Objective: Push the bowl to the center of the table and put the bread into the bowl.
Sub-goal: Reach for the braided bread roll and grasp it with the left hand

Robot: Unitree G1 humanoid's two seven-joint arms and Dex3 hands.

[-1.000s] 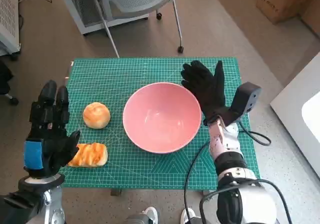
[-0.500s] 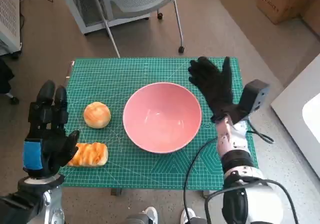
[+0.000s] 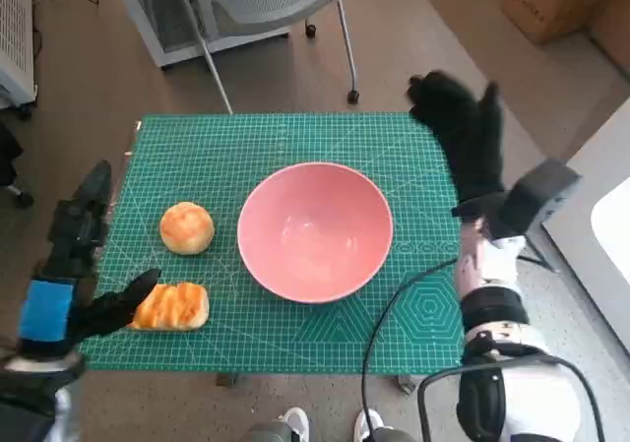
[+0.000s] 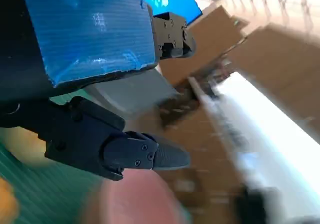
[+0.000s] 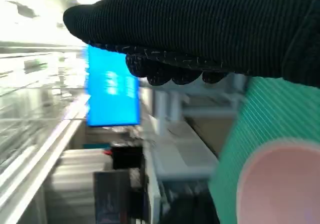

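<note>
The bowl (image 3: pixel 315 231) sits mid-table, the bun (image 3: pixel 187 227) and loaf (image 3: pixel 170 305) beside it (neither inside). Both the left hand (image 3: pixel 71 284) and right hand (image 3: pixel 465 137) are spread, empty. A loose grasp could drop the soft bread short of the rim.

Pale pink bowl (image 3: pixel 315 231); golden-brown round bun (image 3: pixel 187 227); orange-streaked bread (image 3: pixel 170 306); green tabletop (image 3: pixel 246 157) with a fine white grid; black left hand (image 3: pixel 74 284) with blue tape; black knitted right hand (image 3: pixel 463 132)
</note>
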